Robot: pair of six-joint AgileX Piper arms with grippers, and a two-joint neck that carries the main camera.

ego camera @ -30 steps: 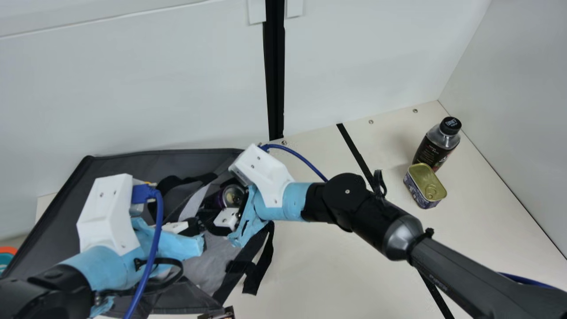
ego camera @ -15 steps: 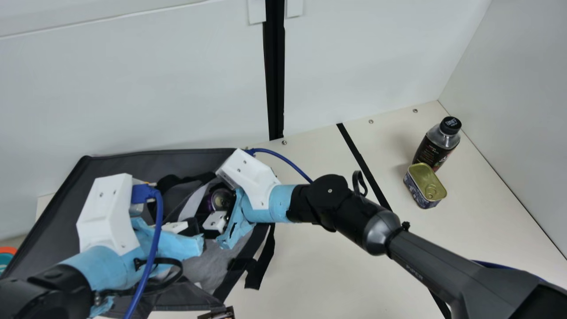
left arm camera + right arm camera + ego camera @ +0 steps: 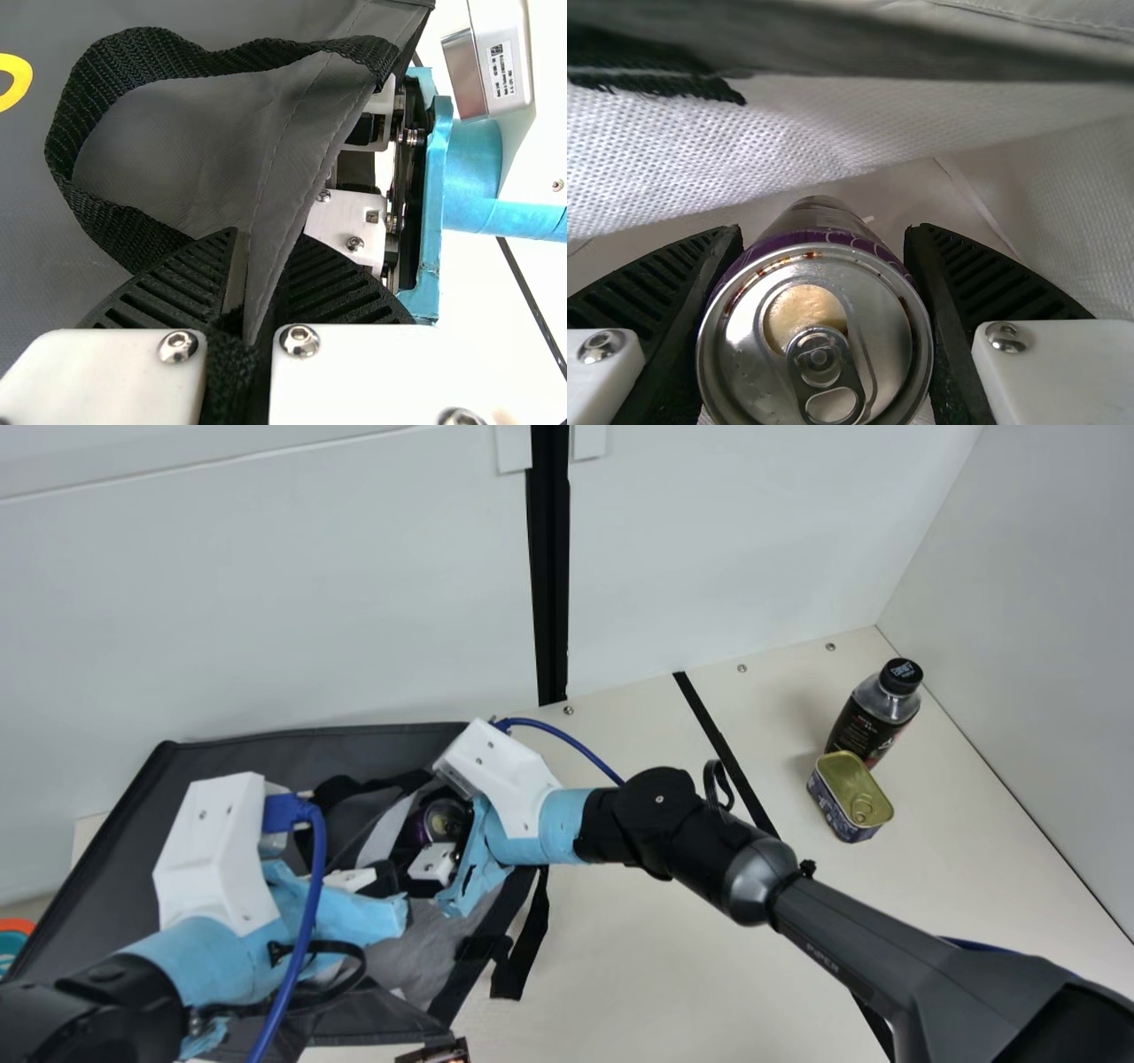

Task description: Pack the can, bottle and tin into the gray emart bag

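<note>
Within the gray bag (image 3: pixel 266 748), the right gripper (image 3: pixel 824 232) seems to pinch the can (image 3: pixel 881 314) by its two sides, lid toward the wrist and long axis running away into the bag, though I can't make out whether its base touches bottom. The left gripper (image 3: pixel 266 237) nips the bag's edge just beside it. The bottle (image 3: pixel 873 717) and tin (image 3: pixel 850 788) stand close together, nearer the right arm.

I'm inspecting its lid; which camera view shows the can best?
The right wrist view: the can, held in the right tool, shows its lid and pull tab close up. The main view shows it smaller, inside the bag.
</note>
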